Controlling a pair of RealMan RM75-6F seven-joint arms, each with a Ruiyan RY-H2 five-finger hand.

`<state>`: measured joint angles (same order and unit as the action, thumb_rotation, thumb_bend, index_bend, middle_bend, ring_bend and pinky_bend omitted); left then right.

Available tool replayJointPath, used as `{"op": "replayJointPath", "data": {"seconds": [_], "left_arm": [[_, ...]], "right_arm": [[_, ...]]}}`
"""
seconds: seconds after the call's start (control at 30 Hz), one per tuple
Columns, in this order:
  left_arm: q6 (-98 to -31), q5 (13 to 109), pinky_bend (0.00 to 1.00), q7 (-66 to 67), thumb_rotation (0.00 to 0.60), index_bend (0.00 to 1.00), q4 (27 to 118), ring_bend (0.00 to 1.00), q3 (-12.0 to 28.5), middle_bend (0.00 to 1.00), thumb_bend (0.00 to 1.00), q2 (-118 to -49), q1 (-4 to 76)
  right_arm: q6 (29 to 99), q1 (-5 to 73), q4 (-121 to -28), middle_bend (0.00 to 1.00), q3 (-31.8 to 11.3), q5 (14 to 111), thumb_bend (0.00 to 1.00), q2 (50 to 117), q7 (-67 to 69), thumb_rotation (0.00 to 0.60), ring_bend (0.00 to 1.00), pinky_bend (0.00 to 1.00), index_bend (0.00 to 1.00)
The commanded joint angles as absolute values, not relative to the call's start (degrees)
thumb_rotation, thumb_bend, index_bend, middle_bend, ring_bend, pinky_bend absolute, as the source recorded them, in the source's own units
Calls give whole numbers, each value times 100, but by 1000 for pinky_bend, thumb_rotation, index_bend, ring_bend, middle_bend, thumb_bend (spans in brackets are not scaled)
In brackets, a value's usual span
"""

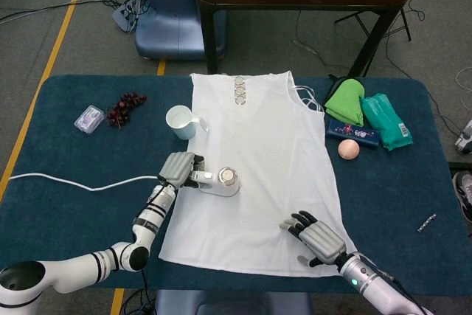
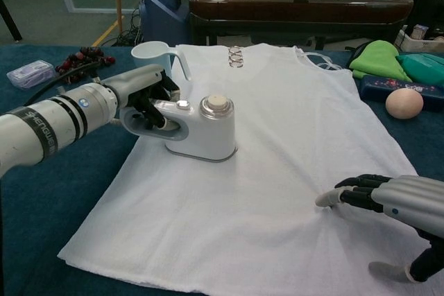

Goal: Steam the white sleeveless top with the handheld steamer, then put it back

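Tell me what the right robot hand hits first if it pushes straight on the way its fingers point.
Probably only the white top itself; further on, the steamer lies roughly in line, though depth is unclear.

- white cup (image 1: 179, 121) on the bench (image 1: 66, 212), left side;
- dark grapes (image 1: 125, 107), probably, beside a clear packet (image 1: 88, 119);
- green cloth (image 1: 346, 101), teal pack (image 1: 386, 120), peach ball (image 1: 349, 150) at right.

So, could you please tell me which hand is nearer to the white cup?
Left. The left hand grips the steamer just below the cup; the right hand rests on the top's far lower corner.
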<state>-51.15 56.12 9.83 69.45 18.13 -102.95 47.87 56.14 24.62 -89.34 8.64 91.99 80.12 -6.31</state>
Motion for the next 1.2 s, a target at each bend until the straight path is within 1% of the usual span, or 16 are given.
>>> {"op": "replayJointPath", "data": {"seconds": [0.03, 0.1, 0.2, 0.3, 0.53, 0.77, 0.97, 1.2], "left_arm": [[-5129, 5590, 757, 985, 600, 768, 6962, 738, 1819, 858, 238, -10262, 4773], [-5147, 5568, 757, 977, 600, 768, 6988, 739, 1827, 858, 238, -10219, 4753], [-5150, 5538, 757, 957, 600, 768, 7029, 738, 1834, 858, 238, -10147, 4725], [-5140, 5514, 757, 936, 600, 767, 7056, 738, 1828, 858, 237, -10079, 4697], [-5102, 5482, 757, 835, 600, 765, 7152, 737, 1788, 858, 238, -9916, 4609], [-5109, 5536, 757, 844, 600, 761, 7432, 735, 1642, 858, 238, -9785, 4518], [-5094, 5547, 757, 921, 600, 760, 7517, 734, 1595, 858, 238, -9909, 4587], [-5013, 5453, 757, 1020, 600, 760, 7235, 733, 1717, 858, 238, -10289, 4850]], "right_arm": [[5662, 2452, -8855, 165, 874, 9250, 495, 8079, -398, 600, 67, 144, 116], [5723, 2452, -8794, 165, 867, 9306, 550, 8140, -171, 600, 67, 189, 116], [5802, 2462, -8692, 165, 849, 9385, 572, 8210, 29, 600, 67, 213, 116], [5841, 2468, -8595, 165, 841, 9420, 576, 8277, 146, 600, 67, 232, 116], [5852, 2484, -8521, 165, 881, 9497, 576, 8351, 138, 600, 67, 233, 116], [5825, 2502, -8607, 165, 935, 9522, 576, 8280, 77, 600, 67, 233, 116], [5834, 2498, -8649, 165, 963, 9526, 576, 8233, 54, 600, 67, 233, 116], [5838, 2498, -8668, 165, 958, 9489, 576, 8165, 65, 600, 67, 239, 116]]}}
